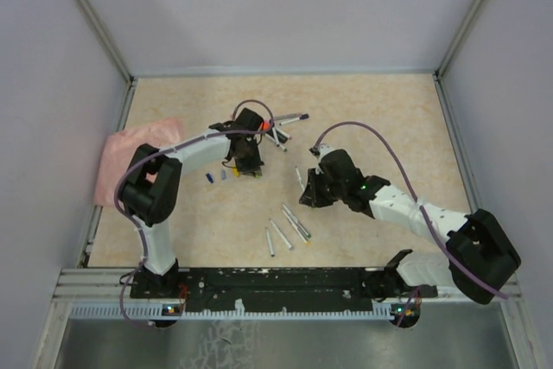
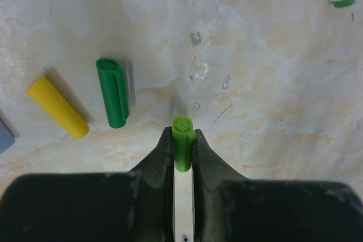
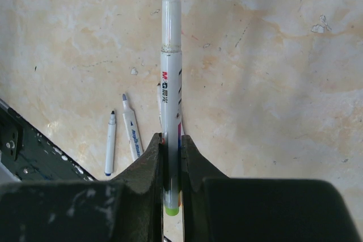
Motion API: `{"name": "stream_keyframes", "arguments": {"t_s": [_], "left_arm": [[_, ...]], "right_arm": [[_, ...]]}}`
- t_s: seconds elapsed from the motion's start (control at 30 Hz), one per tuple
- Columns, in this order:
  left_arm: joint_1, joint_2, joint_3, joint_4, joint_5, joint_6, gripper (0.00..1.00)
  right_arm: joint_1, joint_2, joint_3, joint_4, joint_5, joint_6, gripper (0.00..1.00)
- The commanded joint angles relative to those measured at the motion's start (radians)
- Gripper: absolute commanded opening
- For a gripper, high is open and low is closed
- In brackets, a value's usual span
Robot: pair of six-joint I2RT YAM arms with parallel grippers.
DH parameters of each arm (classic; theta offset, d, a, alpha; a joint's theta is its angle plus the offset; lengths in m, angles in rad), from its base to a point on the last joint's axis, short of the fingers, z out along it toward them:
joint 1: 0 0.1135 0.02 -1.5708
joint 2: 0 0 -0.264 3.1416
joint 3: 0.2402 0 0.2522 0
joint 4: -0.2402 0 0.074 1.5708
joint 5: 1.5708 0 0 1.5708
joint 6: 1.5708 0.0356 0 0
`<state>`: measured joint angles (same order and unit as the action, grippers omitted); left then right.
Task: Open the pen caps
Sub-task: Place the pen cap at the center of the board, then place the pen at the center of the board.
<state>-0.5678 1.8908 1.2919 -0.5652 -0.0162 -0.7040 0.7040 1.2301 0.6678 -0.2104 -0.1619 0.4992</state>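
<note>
The left tool (image 2: 183, 138) is pinching a light green cap (image 2: 183, 125) between its two fingers, the cap's open end pointing away from the wrist and just above the table (image 1: 389, 118). From above, this tool hangs over the middle of the table, a little toward the far edge. Lying loose on the table just beside it are a dark green cap (image 2: 113, 92) and a yellow cap (image 2: 57, 106), side by side but not touching. A small blue cap (image 1: 209, 177) lies nearby, toward the left edge.

The right tool (image 3: 170, 143) is clamped on a bare white pen (image 3: 171, 72), which sticks straight out past the fingers with its writing tip uncovered and a light green butt end at the back. This tool sits right of centre, well apart from the other.

Two more uncapped pens (image 3: 109, 143) lie on the table beside it, part of a loose group near the near edge. A pink cloth (image 1: 130, 157) lies against the left edge.
</note>
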Motion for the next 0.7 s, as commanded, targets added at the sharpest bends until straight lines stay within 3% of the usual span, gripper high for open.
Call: {"name": "stream_keyframes", "arguments": {"t_s": [0.0, 0.23, 0.47, 0.67], "left_arm": [[-0.004, 0.037, 0.040, -0.005, -0.045, 0.014, 0.15], [-0.004, 0.060, 0.061, -0.008, -0.047, 0.028, 0.32], [-0.003, 0.019, 0.067, -0.009, -0.050, 0.040, 0.42], [-0.003, -0.063, 0.070, -0.002, -0.075, 0.061, 0.43]], "right_arm": [[0.005, -0.001, -0.001, 0.016, 0.004, 0.006, 0.00], [0.005, 0.027, 0.018, -0.033, 0.007, -0.029, 0.00], [0.005, 0.076, 0.032, -0.120, 0.008, -0.086, 0.01], [0.006, 0.113, 0.026, -0.141, -0.006, -0.103, 0.01]]}}
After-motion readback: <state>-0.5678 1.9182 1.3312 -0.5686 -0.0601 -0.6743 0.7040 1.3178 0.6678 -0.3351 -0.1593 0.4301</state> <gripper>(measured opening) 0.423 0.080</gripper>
